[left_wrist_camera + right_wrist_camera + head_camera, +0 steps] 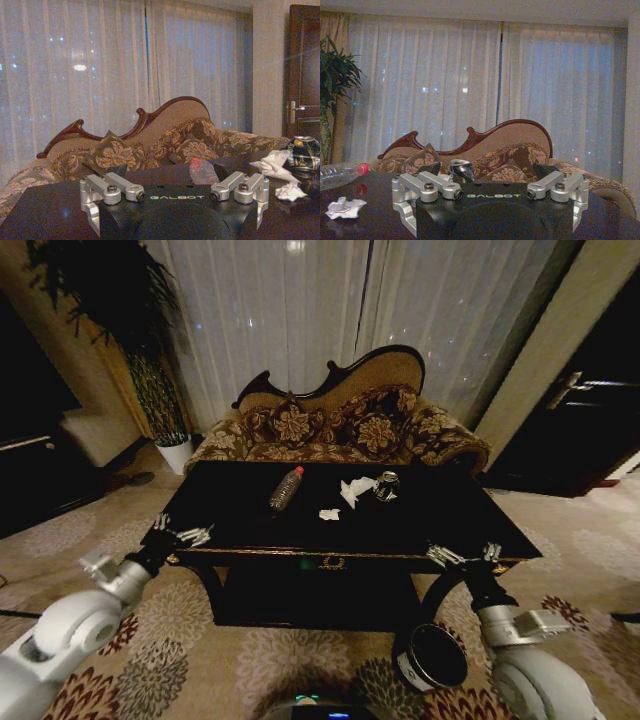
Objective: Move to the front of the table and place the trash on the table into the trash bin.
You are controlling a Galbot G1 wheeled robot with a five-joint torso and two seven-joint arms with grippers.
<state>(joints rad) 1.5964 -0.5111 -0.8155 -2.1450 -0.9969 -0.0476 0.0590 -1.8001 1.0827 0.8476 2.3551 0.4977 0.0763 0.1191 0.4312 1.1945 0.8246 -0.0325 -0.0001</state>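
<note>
Left gripper hovers at the table's front-left corner, about 8 o'clock from the table centre, fingers spread wide, holding nothing. Right gripper sits at the front-right edge, about 4 o'clock, fingers spread as well, empty. Both wrist views show the open fingers low over the dark top.

Table is glossy near-black with gold edge trim and a gold emblem at front centre, lower shelf beneath. Trash lies toward the far side: clear bottle with red cap at 11 o'clock from table centre, lying down; crumpled white paper at 12–1 o'clock, a smaller paper scrap nearer centre; shiny can just beside the bigger paper at 1 o'clock. Trash bin stands on the carpet at 5 o'clock, by the table's front-right leg, white label on its side, text unreadable.

Room: floral patterned carpet, ornate floral sofa behind the table, sheer white curtains, potted plant at 10 o'clock, dark door at 2 o'clock. "GALBOT" is printed on each gripper body.
</note>
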